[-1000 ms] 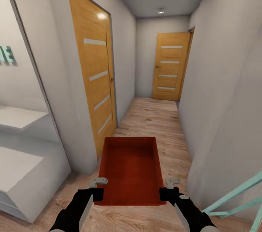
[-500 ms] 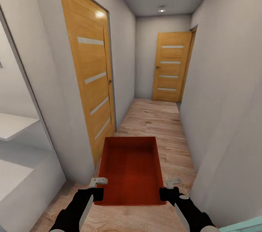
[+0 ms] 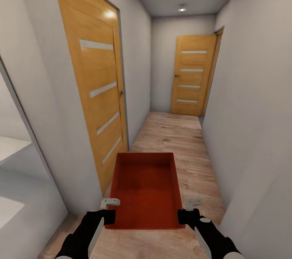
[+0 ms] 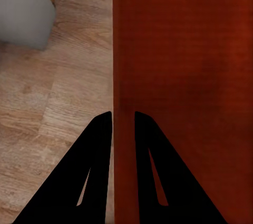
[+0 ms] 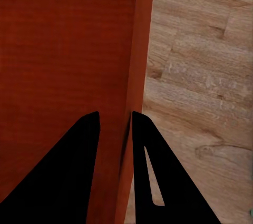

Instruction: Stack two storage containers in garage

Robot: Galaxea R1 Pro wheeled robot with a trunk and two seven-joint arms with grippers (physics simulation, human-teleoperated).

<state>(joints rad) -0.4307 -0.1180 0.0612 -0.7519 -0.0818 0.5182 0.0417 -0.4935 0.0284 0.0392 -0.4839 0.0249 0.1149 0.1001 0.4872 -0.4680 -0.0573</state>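
Red-orange storage container [image 3: 146,188] carried level between both grippers in a wood-floored corridor, garage not reached, nothing stacked. The left gripper [image 4: 123,121] pinches its left wall; the right gripper [image 5: 114,121] pinches its right wall. A closed wooden door [image 3: 97,100] stands ahead-left of the left gripper, another door [image 3: 192,74] far ahead, walls close both sides

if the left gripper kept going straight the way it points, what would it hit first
Nothing separate: the left gripper already has its jaws closed on the side wall of the storage container. Beyond that wall lies wood floor, though depth is unclear.
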